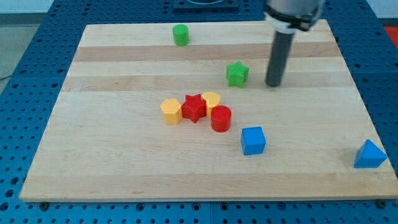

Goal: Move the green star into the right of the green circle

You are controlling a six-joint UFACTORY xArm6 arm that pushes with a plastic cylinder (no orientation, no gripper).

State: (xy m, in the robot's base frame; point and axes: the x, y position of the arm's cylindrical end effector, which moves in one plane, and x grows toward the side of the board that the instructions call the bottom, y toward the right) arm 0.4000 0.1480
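My tip [273, 84] beside the green star [237, 74] — no hand on this rod.

The star sits mid-table [124, 168], at four o'clock from the green circle [180, 35] — well apart; my tip stands at its three o'clock, near, not touching.

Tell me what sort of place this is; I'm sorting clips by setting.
Probably a robotics lab bench. A wooden board rests on a blue perforated mounting table, small blocks like the green star are scattered on it, and my tip stands just to the view's right of that star.
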